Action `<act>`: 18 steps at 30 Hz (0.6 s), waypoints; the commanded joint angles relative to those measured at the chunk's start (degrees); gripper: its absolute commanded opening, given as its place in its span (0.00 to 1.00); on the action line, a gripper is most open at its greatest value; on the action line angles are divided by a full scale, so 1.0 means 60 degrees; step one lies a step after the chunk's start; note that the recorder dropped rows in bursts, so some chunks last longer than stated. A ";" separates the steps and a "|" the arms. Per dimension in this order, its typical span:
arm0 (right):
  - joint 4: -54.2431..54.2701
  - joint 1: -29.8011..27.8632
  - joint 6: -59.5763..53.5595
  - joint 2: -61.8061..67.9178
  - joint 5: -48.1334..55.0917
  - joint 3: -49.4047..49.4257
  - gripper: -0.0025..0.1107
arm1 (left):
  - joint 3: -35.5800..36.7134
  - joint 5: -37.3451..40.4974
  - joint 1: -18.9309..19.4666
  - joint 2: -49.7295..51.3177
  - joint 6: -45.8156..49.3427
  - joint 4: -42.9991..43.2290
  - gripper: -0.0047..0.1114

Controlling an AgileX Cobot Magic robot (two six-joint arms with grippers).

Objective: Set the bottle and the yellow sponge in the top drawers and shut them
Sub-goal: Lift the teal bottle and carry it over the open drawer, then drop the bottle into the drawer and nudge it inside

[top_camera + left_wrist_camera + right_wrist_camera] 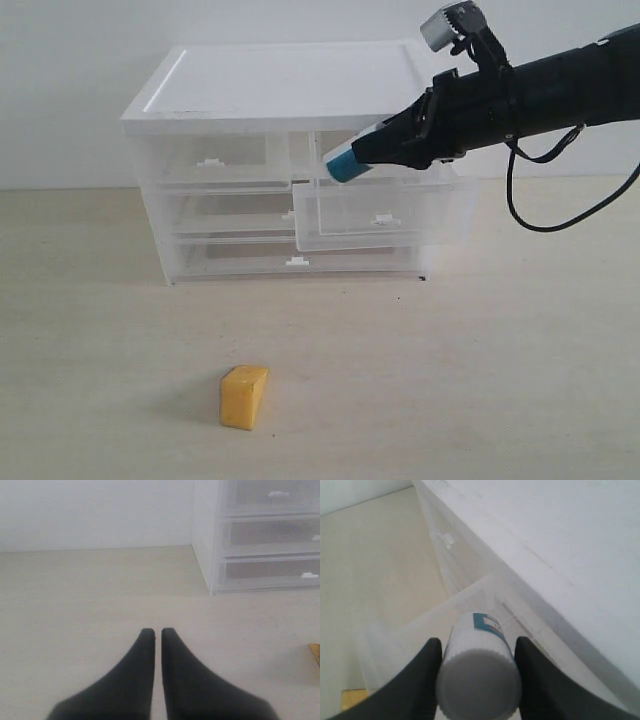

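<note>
The right gripper (362, 157), pinching the bottle (341, 167), should lower it well inside the open drawer (420, 218) before releasing; the left gripper (156, 633) is pressed together.

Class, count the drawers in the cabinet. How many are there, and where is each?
4: top left drawer, shut; top right drawer, pulled out below the held bottle; full-width middle drawer; full-width bottom drawer. None seem hidden.

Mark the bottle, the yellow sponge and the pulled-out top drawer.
bottle (343, 167): exterior view, on its exposed teal-blue body.
yellow sponge (243, 397): exterior view, on its front face.
pulled-out top drawer (345, 222): exterior view, on its clear front wall.
</note>
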 commanded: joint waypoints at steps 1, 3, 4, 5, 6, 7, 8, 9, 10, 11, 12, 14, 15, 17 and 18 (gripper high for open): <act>0.0020 -0.0066 0.0240 -0.0006 -0.0018 -0.0054 0.16 | 0.0033 -0.0031 0.0019 -0.0037 0.0061 -0.0038 0.08; 0.0000 -0.0066 0.0310 0.0017 0.0022 -0.0054 0.27 | 0.0033 -0.0031 0.0019 -0.0037 0.0061 -0.0038 0.08; 0.0000 -0.0066 0.0358 0.0017 0.0022 -0.0054 0.33 | 0.0033 -0.0031 0.0019 -0.0037 0.0061 -0.0038 0.08; 0.0000 -0.0066 0.0394 0.0036 0.0005 -0.0054 0.37 | 0.0033 -0.0031 0.0019 -0.0037 0.0061 -0.0038 0.08; 0.0000 -0.0066 0.0538 0.0058 -0.0070 -0.0054 0.41 | 0.0033 -0.0031 0.0019 -0.0037 0.0061 -0.0038 0.08; 0.0000 -0.0066 0.0642 0.0056 -0.0197 -0.0054 0.44 | 0.0033 -0.0031 0.0019 -0.0037 0.0061 -0.0038 0.08; 0.0000 -0.0066 0.0814 0.0056 -0.0431 -0.0054 0.46 | 0.0033 -0.0031 0.0019 -0.0037 0.0061 -0.0038 0.08; -0.0018 -0.0066 0.0996 0.0056 -0.0657 -0.0054 0.48 | 0.0033 -0.0031 0.0019 -0.0037 0.0061 -0.0038 0.08; -0.0018 -0.0066 0.1077 0.0056 -0.0810 -0.0054 0.50 | 0.0033 -0.0031 0.0019 -0.0037 0.0061 -0.0038 0.08; -0.0018 -0.0066 0.1077 0.0056 -0.0930 -0.0054 0.51 | 0.0033 -0.0031 0.0019 -0.0037 0.0061 -0.0038 0.08; -0.0018 -0.0066 0.1077 0.0056 -0.0989 -0.0054 0.52 | 0.0033 -0.0031 0.0019 -0.0037 0.0061 -0.0038 0.08; -0.0018 -0.0066 0.1077 0.0056 -0.1079 -0.0054 0.52 | 0.0033 -0.0031 0.0019 -0.0037 0.0061 -0.0038 0.08; -0.0018 -0.0066 0.1077 0.0056 -0.1159 -0.0054 0.52 | 0.0033 -0.0031 0.0019 -0.0037 0.0061 -0.0038 0.08; -0.0018 -0.0066 0.1121 0.0056 -0.1368 -0.0054 0.52 | 0.0033 -0.0031 0.0019 -0.0037 0.0061 -0.0038 0.08; -0.0018 -0.0066 0.1121 0.0056 -0.1448 -0.0054 0.52 | 0.0033 -0.0031 0.0019 -0.0037 0.0061 -0.0038 0.08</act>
